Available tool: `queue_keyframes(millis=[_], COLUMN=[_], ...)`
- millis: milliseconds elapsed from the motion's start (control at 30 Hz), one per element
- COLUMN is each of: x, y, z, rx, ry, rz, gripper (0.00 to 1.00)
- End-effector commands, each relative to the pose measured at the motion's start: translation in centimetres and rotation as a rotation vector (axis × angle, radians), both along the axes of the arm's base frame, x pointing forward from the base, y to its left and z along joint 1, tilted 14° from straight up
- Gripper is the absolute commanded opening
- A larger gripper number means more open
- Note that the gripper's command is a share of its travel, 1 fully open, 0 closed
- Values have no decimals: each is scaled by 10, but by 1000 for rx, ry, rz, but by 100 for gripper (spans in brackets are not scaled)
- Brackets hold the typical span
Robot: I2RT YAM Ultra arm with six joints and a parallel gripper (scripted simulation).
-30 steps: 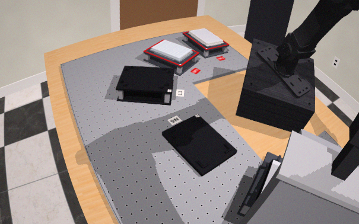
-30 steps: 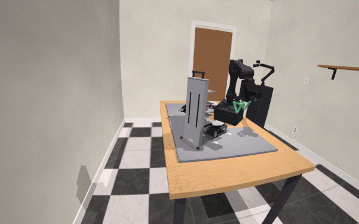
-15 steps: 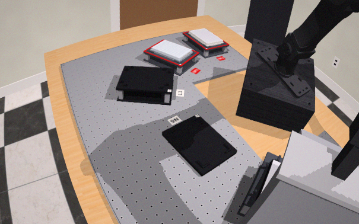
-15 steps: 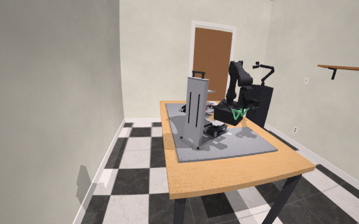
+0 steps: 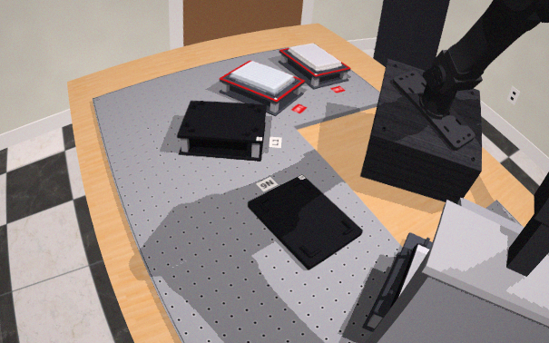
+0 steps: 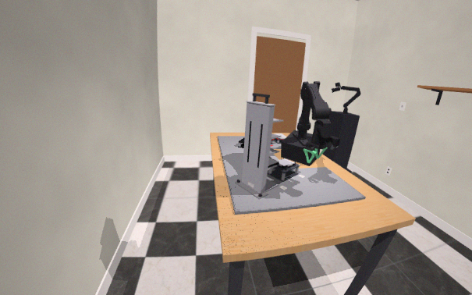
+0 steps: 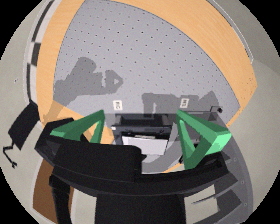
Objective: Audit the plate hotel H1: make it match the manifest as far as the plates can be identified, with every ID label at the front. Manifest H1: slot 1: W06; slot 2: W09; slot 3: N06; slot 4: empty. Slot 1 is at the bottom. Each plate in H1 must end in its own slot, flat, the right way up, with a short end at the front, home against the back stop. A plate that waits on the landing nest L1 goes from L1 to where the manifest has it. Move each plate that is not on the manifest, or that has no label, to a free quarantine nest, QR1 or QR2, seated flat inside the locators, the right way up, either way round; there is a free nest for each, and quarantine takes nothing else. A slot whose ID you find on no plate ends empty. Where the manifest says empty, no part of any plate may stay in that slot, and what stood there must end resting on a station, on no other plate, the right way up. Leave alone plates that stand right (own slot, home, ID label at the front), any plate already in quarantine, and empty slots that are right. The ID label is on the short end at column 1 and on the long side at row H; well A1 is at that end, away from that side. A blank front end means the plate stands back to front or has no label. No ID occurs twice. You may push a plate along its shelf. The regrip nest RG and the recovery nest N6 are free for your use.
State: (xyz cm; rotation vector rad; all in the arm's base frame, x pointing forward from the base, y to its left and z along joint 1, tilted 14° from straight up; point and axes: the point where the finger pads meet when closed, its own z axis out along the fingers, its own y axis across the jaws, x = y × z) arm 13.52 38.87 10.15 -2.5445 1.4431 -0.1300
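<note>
My gripper has green fingers, stands open and holds nothing. It hangs in front of the arm's black base block. Below and ahead of it a white plate lies on a dark raised nest beside the plate hotel H1. The hotel is a grey tower, and its labels are hidden in every view. Two white plates sit in the red-edged quarantine nests. The landing nest L1 shows a black top.
The flat black recovery nest N6 lies on the grey perforated mat. The mat covers most of the wooden table. A tall black column stands behind the arm's base.
</note>
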Motion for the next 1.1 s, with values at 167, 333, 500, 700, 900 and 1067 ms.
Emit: queue_keyframes(millis=[167, 333, 500, 700, 900, 1067], x=[1, 1, 1, 1, 1, 1], y=[13, 12, 12, 12, 12, 12], z=[15, 15, 15, 15, 15, 15], rx=[62, 60, 60, 60, 60, 60], ry=[-5, -5, -5, -5, -5, -5], rz=[7, 7, 7, 7, 7, 7], gripper=[100, 100, 100, 100, 100, 100])
